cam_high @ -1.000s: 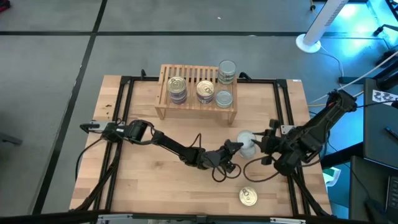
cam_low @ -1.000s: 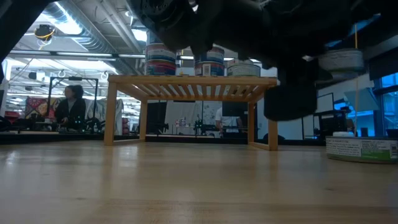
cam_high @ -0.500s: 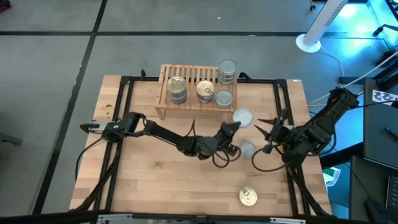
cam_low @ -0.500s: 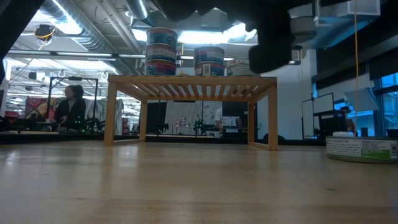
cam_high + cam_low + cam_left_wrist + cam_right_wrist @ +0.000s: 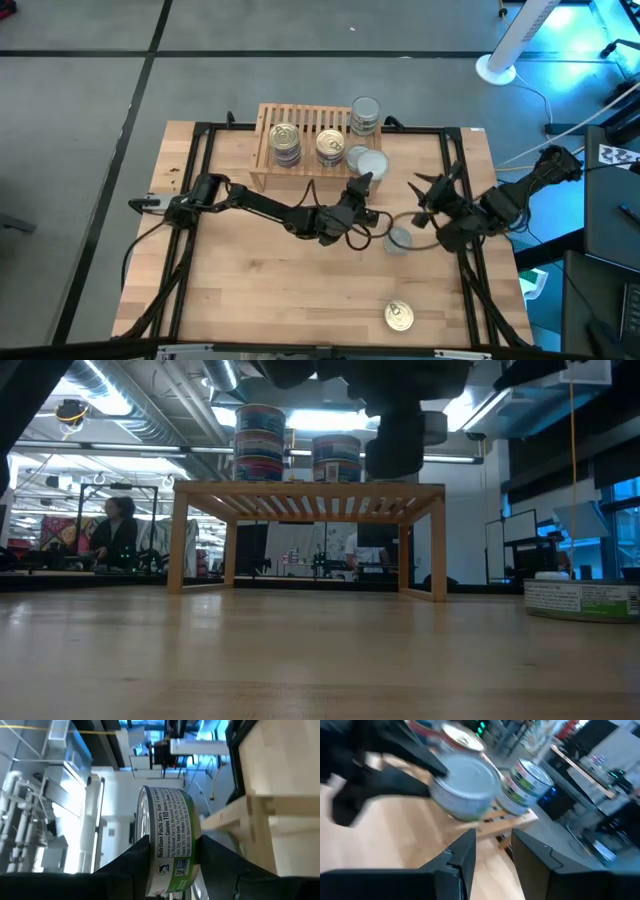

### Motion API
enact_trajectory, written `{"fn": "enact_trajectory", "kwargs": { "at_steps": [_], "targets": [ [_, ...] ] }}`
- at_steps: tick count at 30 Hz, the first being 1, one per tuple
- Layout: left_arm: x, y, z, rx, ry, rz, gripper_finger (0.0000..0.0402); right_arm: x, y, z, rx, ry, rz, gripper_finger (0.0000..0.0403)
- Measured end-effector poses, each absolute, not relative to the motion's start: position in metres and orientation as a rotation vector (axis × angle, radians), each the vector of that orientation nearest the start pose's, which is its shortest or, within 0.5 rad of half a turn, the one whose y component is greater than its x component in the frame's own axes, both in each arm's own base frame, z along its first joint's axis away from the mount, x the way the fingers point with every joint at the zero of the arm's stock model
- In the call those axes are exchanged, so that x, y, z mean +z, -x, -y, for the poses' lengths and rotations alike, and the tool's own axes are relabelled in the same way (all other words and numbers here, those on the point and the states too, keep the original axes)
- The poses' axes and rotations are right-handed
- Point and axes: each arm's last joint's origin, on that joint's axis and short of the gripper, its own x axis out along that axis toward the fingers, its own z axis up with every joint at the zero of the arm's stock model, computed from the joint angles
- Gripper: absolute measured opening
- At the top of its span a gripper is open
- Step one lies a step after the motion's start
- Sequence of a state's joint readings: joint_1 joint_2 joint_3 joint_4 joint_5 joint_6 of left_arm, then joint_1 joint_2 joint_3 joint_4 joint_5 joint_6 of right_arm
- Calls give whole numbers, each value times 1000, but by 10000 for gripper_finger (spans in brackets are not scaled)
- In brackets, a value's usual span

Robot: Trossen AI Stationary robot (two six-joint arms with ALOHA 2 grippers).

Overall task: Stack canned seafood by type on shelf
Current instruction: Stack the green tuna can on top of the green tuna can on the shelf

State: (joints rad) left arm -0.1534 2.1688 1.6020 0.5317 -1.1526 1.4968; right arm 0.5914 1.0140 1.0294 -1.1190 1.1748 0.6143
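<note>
While the left end effector grasps a silver-lidded tin, the shelf lies just beyond, toward the tabletop's far edge

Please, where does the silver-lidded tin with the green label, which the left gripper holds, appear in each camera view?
High view: silver-lidded green-label tin by the light-wood slatted shelf, right end.
Low view: hidden behind the dark left gripper.
Left wrist view: centre.
Right wrist view: upper centre.
Shared landmark: the shelf.
</note>
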Motion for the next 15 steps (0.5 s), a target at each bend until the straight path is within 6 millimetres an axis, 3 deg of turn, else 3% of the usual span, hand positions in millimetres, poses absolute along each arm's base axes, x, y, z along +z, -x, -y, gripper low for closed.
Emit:
{"fn": "enact_trajectory", "kwargs": {
  "at_steps": [5,15],
  "targets": [
    [241,-485,46,799,-1362,-765,140,320,-158,-51,-702,290,-606,127],
    [234,-485,32,804,-1322,-807,140,328,-186,-33,-429,376,-694,127]
  ]
}}
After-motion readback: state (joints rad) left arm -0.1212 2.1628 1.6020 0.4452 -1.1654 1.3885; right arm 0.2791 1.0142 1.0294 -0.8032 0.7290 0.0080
